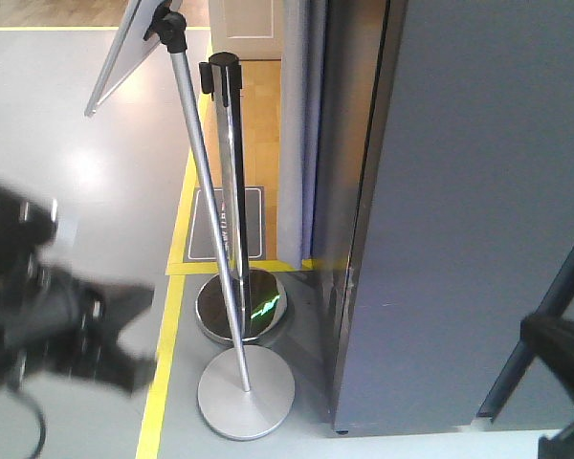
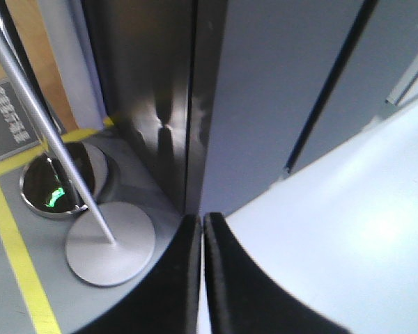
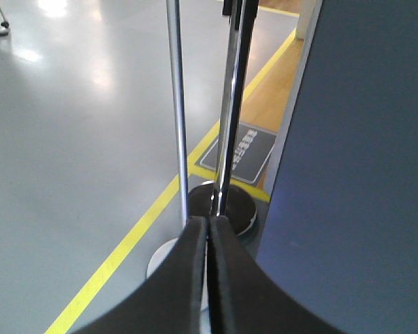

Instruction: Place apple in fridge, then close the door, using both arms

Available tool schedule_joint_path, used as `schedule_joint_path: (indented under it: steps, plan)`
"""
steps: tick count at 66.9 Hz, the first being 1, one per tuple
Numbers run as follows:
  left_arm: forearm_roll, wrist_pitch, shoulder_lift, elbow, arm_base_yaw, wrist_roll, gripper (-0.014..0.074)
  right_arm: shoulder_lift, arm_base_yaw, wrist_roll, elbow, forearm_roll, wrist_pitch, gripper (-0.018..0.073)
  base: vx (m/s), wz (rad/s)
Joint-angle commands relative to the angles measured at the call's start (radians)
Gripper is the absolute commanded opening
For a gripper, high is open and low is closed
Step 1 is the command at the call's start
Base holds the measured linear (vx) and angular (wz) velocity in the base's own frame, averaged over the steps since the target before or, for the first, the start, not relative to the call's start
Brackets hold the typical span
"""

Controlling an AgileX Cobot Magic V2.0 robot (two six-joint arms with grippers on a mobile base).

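Fridge standing with door shut, dark grey outside showing; apple not showing in any view. Two grippers showing. Left gripper having fingers pressed together, holding nothing; fridge corner standing just beyond its tips, door face ahead to right. Right gripper also having fingers pressed together, empty; grey panel standing to its right. Two posts standing ahead of it: one silver pole, one dark barrier post. Two round bases lying on floor left of left gripper. One yellow floor line running beside.

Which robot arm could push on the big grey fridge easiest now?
Probably the right. The right arm sits in front of the fridge face, while the left arm is off to the side, beyond the metal poles.
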Motion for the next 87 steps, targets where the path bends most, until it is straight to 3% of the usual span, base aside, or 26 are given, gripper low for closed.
schedule_joint_path:
  steps: [1, 11, 24, 87]
  plan:
    - [-0.028, -0.185, -0.060, 0.093, 0.000, -0.005, -0.0007, -0.003, -0.004, -0.008, -0.005, 0.034, -0.033, -0.0002, 0.00, 0.00]
    - [-0.026, -0.309, -0.097, 0.221, 0.000, -0.005, -0.0007, -0.003, -0.004, -0.008, -0.002, 0.034, -0.004, -0.0002, 0.00, 0.00]
    - [-0.026, -0.387, -0.106, 0.242, 0.000, -0.005, -0.0007, -0.003, -0.004, -0.008, -0.002, 0.036, 0.007, -0.0002, 0.00, 0.00]
    - [-0.026, -0.383, -0.106, 0.242, 0.012, 0.023, -0.0006, -0.003, -0.004, -0.008, -0.002, 0.036, 0.011, -0.0002, 0.00, 0.00]
